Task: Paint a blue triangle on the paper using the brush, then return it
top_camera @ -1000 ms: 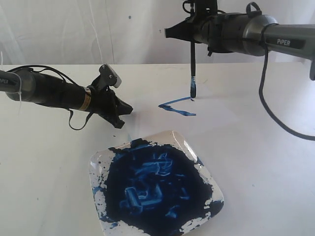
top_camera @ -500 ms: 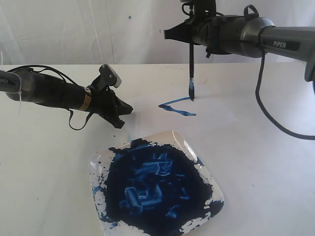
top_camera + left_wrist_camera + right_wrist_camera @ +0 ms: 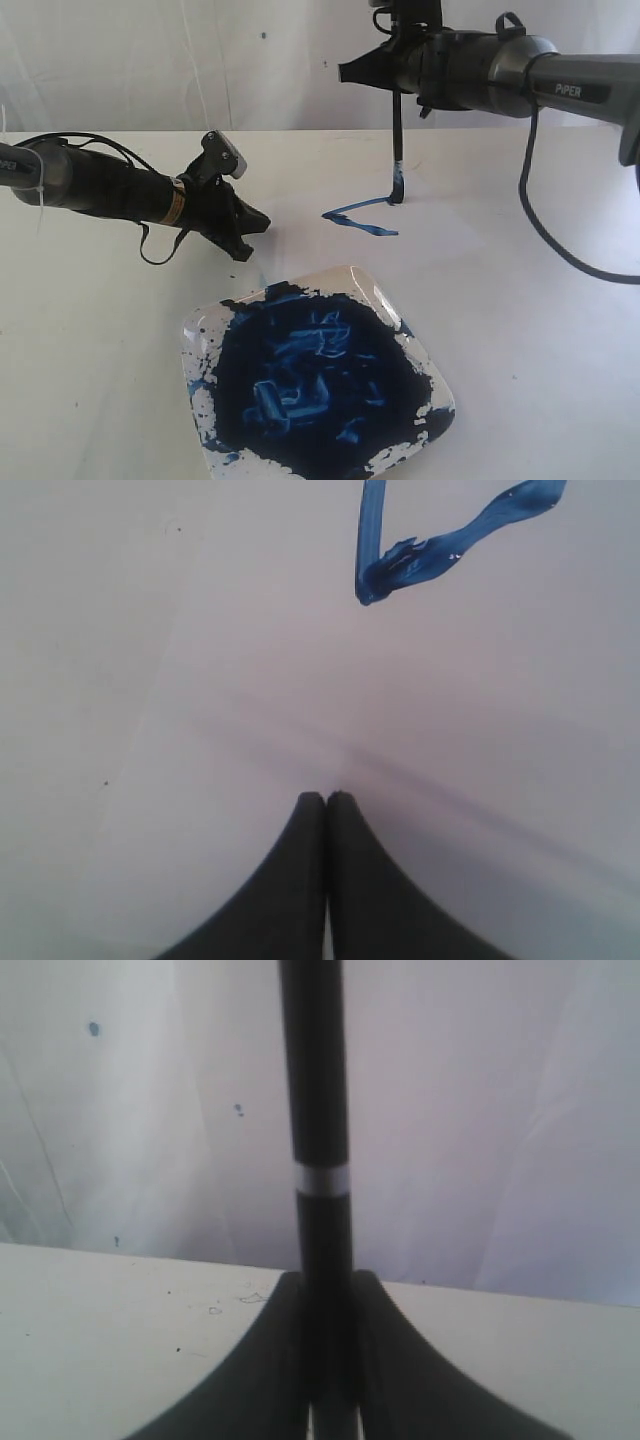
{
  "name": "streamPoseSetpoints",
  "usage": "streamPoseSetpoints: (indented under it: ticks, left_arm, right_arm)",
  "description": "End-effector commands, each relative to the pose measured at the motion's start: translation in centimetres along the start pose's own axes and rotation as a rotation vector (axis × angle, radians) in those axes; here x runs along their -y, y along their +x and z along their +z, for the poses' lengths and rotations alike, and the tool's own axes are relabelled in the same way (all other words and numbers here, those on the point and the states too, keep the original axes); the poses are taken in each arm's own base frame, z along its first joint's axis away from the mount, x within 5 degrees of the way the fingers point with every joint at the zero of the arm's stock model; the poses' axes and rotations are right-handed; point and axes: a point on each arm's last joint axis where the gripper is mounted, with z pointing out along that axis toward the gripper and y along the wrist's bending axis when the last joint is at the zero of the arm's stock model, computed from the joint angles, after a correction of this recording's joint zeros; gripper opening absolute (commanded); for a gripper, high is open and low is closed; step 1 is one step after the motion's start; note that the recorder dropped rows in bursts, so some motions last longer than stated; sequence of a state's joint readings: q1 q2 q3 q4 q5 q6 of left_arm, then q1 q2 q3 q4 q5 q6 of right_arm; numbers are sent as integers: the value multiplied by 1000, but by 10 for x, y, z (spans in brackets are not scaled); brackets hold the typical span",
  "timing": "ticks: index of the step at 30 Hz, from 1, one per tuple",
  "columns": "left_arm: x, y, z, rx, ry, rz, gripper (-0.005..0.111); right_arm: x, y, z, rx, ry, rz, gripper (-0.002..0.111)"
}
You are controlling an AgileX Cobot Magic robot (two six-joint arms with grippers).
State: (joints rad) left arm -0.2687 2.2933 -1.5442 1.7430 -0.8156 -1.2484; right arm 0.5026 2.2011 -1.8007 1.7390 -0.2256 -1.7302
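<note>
My right gripper (image 3: 358,72) hangs above the far side of the table, shut on the brush (image 3: 397,130). The black-handled brush stands upright with its blue tip touching the paper (image 3: 450,205) at the right end of the blue triangle strokes (image 3: 358,214). In the right wrist view the brush (image 3: 315,1110) rises between the shut fingers of that gripper (image 3: 328,1282). My left gripper (image 3: 262,222) is shut and empty, low over the paper just left of the strokes. In the left wrist view its closed tips (image 3: 327,798) point toward the blue triangle (image 3: 400,565).
A square white plate (image 3: 203,335) thickly covered in dark blue paint sits at the front centre, below both grippers. A black cable loops down from the right arm (image 3: 560,85) over the table's right side.
The right gripper and brush have shifted slightly to the right, dragging the tip along the paper at the right end of the strokes. The left arm has not moved.
</note>
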Motion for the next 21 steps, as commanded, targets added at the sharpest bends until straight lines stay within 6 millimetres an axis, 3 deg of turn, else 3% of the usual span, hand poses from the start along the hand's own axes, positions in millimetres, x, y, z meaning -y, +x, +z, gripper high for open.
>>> streamPoseSetpoints:
  ticks: [1,14,21]
  left_arm:
    - [-1,-1,-1,4,0,0,0]
    - [-1,-1,-1,4,0,0,0]
    - [-1,-1,-1,4,0,0,0]
  right_arm:
    - [3,-6,-4,11,12,-8,0]
    - [3,-1,-11,-13,-3,-13,0]
    - [-9,-3,-17,-7,-37,-12,0]
